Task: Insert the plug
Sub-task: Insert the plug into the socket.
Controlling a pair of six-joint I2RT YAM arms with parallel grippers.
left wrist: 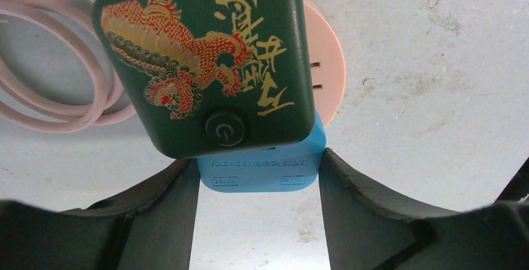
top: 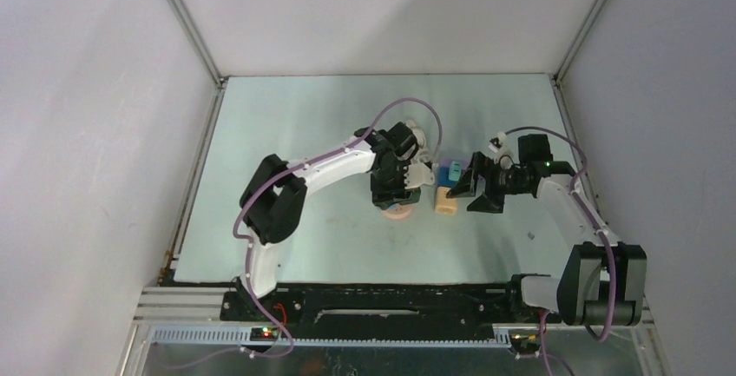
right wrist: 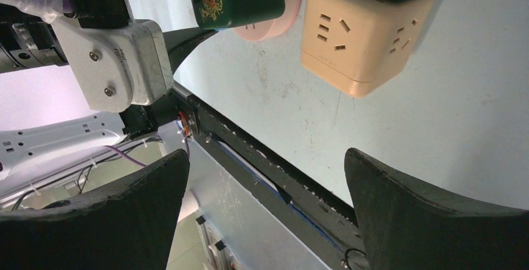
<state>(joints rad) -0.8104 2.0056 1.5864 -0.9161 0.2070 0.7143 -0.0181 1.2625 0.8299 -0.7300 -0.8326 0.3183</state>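
Observation:
The plug is a dark green block [left wrist: 206, 58] with a gold and red dragon print, a power button and a blue base plate [left wrist: 259, 170]. It lies over a round pink socket [left wrist: 327, 52], whose slots show beside it; I cannot tell whether it is seated. My left gripper [left wrist: 256, 163] is shut on the blue base, one finger touching each side. From above, the left gripper [top: 401, 187] hangs over the pink socket [top: 397, 212]. My right gripper [right wrist: 262, 176] stands open with nothing in it, to the right [top: 476, 187] of a beige cube socket [top: 446, 201].
A blue block [top: 453, 170] rests against the beige cube socket [right wrist: 362, 33]. A coil of pink cable [left wrist: 56, 83] lies behind the pink socket. The black rail [right wrist: 268, 164] runs along the table's near edge. White walls enclose the table on three sides.

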